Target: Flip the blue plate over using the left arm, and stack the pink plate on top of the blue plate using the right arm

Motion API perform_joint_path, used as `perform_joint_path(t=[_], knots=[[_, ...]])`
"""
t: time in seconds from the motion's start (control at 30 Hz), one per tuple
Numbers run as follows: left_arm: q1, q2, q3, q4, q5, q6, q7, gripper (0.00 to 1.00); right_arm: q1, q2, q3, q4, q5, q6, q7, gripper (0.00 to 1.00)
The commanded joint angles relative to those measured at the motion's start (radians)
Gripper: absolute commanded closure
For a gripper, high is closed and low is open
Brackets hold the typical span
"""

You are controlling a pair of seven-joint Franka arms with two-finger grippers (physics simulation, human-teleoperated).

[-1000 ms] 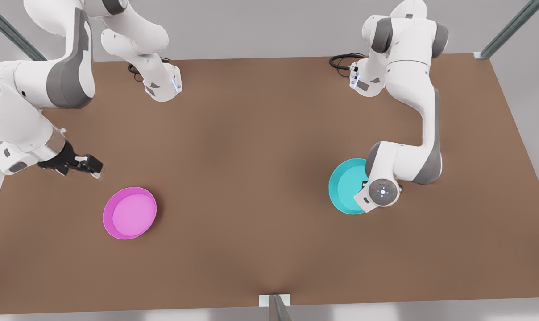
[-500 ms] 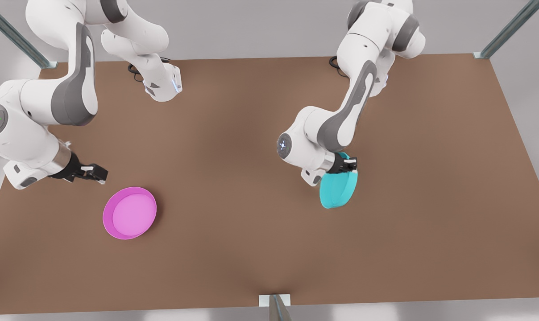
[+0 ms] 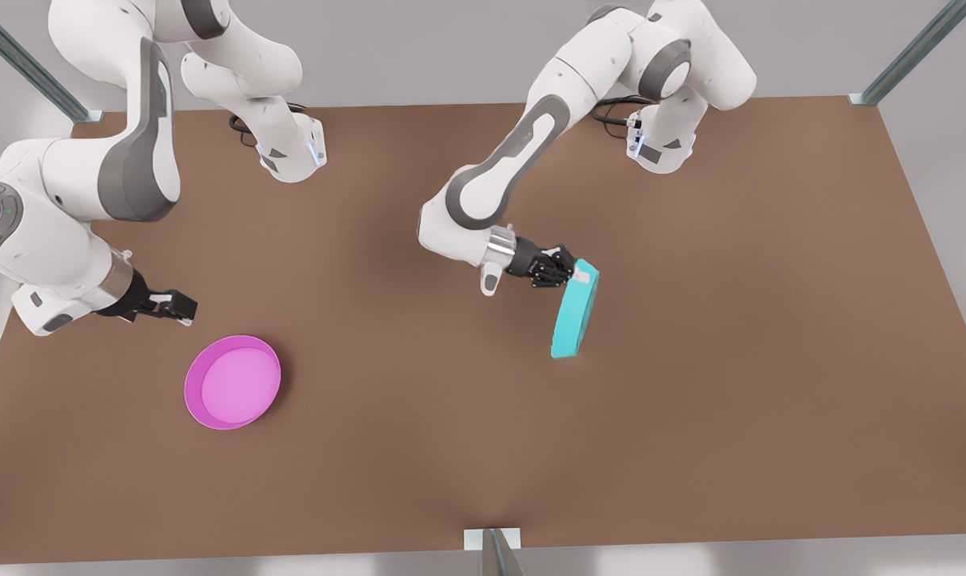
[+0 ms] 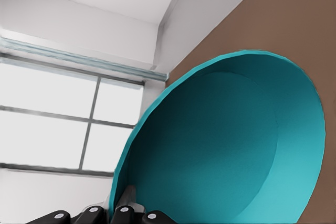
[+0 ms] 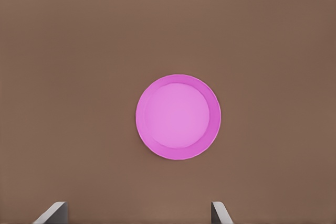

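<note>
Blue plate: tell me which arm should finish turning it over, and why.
The left. The left gripper already clamps the blue plate by its rim, holding it on edge above the table. The right gripper waits open beside the pink plate, far from the blue one.

left arm [image 3: 523, 144]: white shell, grey joint covers, black gripper, black cable at base
right arm [image 3: 75, 200]: white shell, grey covers, round wrist disc with lights

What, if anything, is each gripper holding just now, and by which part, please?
The left gripper grips the blue plate by its rim, holding it on edge above the table. The right gripper holds nothing, waiting open near the pink plate.
</note>
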Motion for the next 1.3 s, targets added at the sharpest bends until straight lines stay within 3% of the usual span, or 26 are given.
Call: perform_joint_path(t=[0.0, 0.53, 1.27], knots=[[-0.004, 0.009, 0.001, 0.011, 0.035, -0.006, -0.001, 0.79, 0.001, 0.000, 0.000, 0.000, 0.000, -0.001, 0.000, 0.00], [-0.173, 0.144, 0.002, 0.076, 0.099, -0.062, -0.309, 0.79, 0.020, 0.028, 0.002, 0.018, -0.014, -0.006, -0.003, 0.00], [-0.182, 0.293, 0.002, 0.099, 0.122, -0.039, -0.477, 0.76, 0.023, 0.034, 0.002, 0.015, -0.009, 0.000, 0.000, 0.00]])
